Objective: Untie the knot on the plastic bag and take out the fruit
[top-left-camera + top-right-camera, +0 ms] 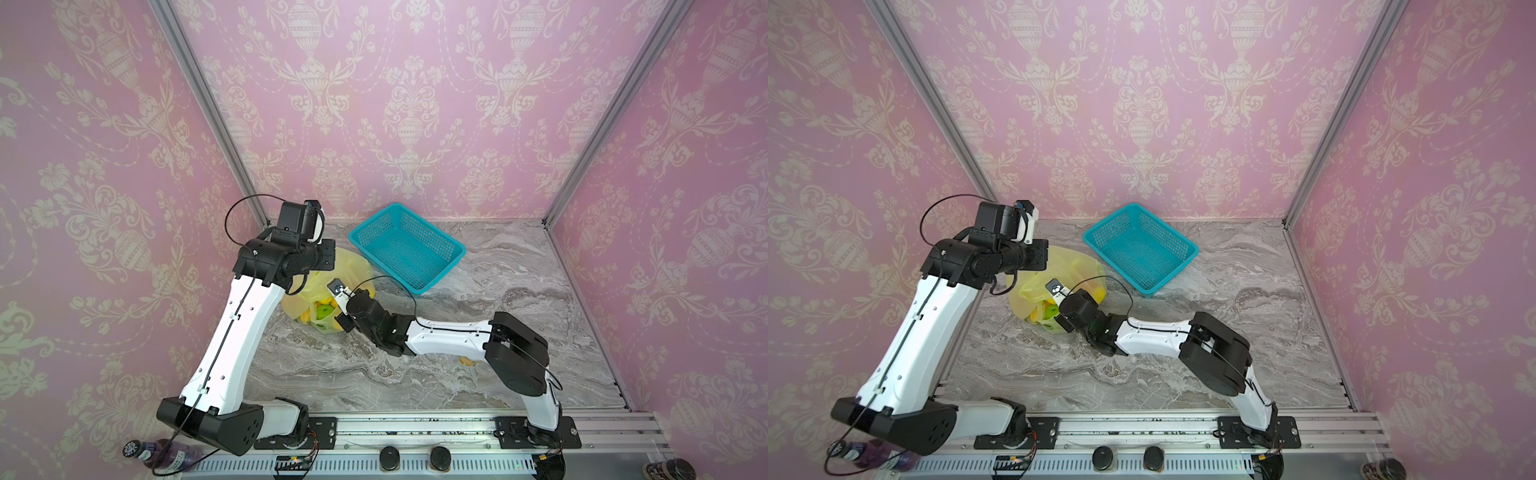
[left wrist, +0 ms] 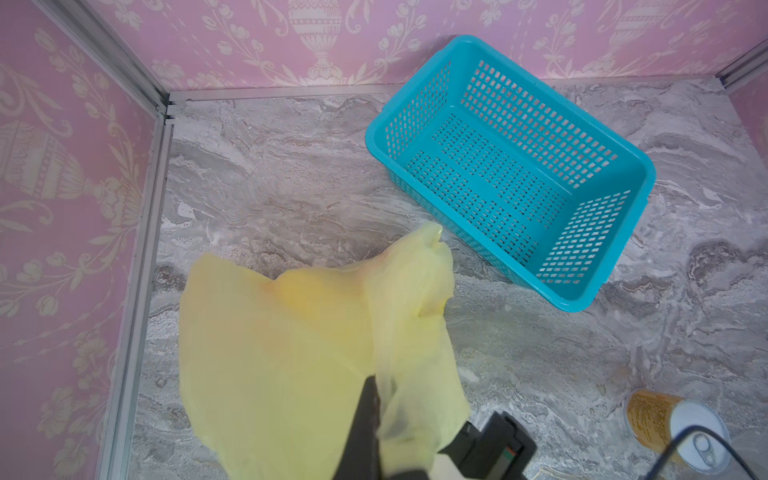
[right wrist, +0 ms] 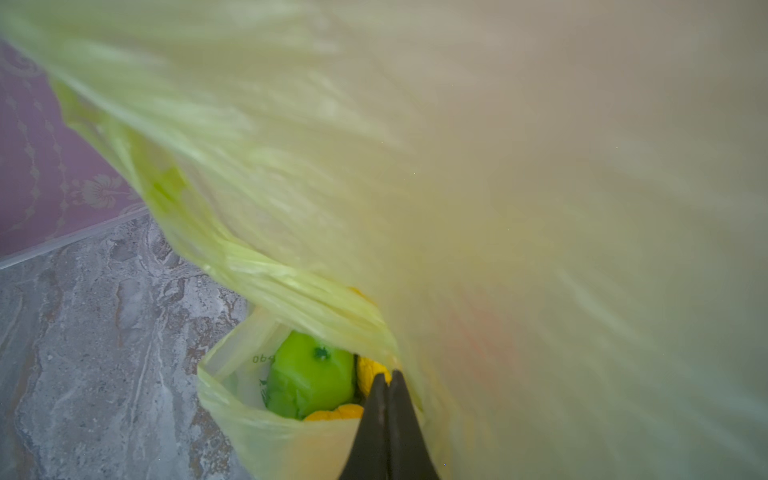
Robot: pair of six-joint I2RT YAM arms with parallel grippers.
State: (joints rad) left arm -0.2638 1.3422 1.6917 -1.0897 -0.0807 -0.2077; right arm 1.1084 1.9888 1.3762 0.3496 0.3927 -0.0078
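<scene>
High downward stereo pair (near-identical); wrist cameras against plastic bag (image 2: 291,353)

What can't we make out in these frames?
Fruit count: plastic bag film veils most, every view.
Right gripper: shut, but blurred film in the right wrist view hides any pinch.
Can: partly hidden by a cable in the left wrist view.

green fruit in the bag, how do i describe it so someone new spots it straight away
On the marble tabletop, left of the teal basket in a top view, lies a pale yellow-green plastic bag. Look into its open near end: the green fruit is the only bright green piece, with yellow and orange pieces around it.
</scene>
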